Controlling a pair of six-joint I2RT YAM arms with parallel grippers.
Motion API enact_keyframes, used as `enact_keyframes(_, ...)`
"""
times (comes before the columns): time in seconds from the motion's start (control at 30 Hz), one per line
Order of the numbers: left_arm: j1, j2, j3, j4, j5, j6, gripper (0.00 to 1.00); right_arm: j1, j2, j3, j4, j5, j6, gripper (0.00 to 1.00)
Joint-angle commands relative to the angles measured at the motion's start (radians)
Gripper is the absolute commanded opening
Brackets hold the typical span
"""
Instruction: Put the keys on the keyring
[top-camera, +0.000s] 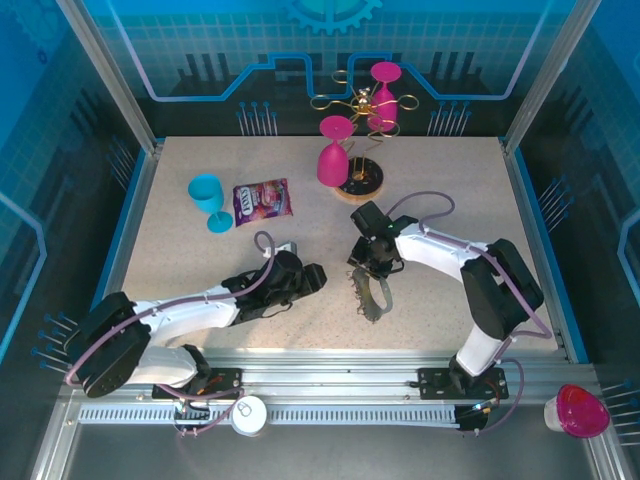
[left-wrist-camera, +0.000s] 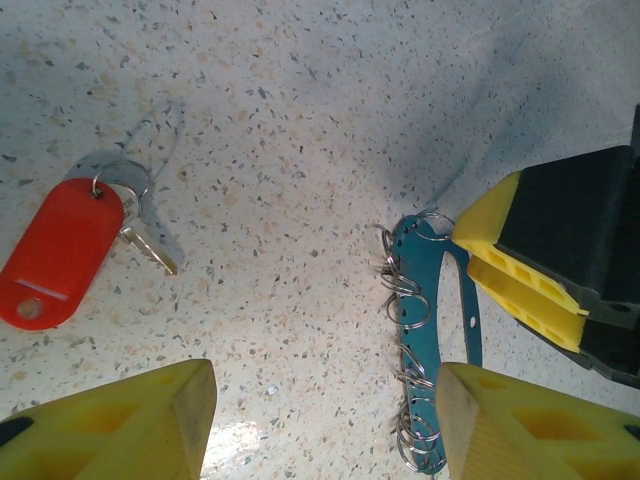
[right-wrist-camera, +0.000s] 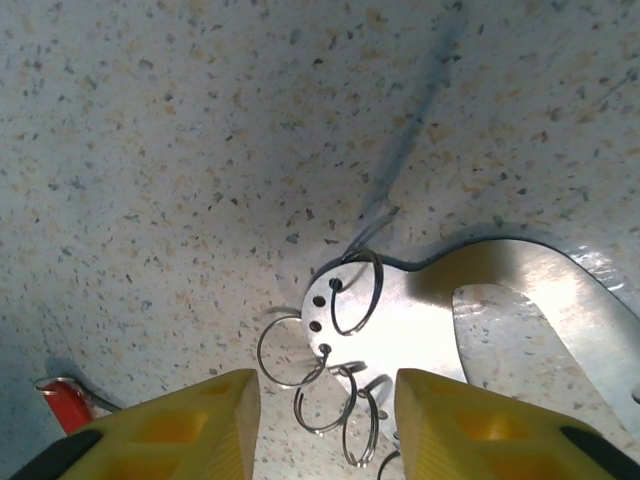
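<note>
The keyring (top-camera: 376, 298), a flat grey metal loop with small wire rings along one edge, lies on the speckled table. My right gripper (top-camera: 372, 272) stands over its far end, open; in the right wrist view its yellow fingers (right-wrist-camera: 170, 425) flank several wire rings (right-wrist-camera: 335, 400) of the keyring (right-wrist-camera: 420, 320) without pinching them. The key (left-wrist-camera: 60, 250), a red plastic tag with a short blade (left-wrist-camera: 150, 250) on a small ring, lies flat to the left. My left gripper (left-wrist-camera: 325, 420) is open above bare table between key and keyring (left-wrist-camera: 430, 300). The red head (right-wrist-camera: 65, 405) peeks in at the lower left.
A gold wire rack (top-camera: 358, 105) with pink glasses (top-camera: 335, 150) stands at the back centre. A blue cup (top-camera: 208, 198) and a purple snack packet (top-camera: 262, 202) lie at the back left. A pink cup (top-camera: 577, 410) sits off the table at the front right.
</note>
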Motion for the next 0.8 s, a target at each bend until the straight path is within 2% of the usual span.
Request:
enact_keyframes(0.0, -0.006, -0.037, -0.017, -0.005, -0.03, -0.022, 0.6, -0.024, 0.031, -0.003, 0.017, -0.008, 0.033, 0.37)
enact_keyframes(0.57, -0.007, -0.055, -0.025, -0.015, -0.042, -0.024, 0.6, -0.056, 0.081, 0.006, 0.037, -0.031, 0.022, 0.22)
enact_keyframes(0.77, -0.006, -0.059, -0.029, -0.018, -0.044, -0.025, 0.59, -0.063, 0.09, 0.003, 0.042, -0.037, 0.02, 0.11)
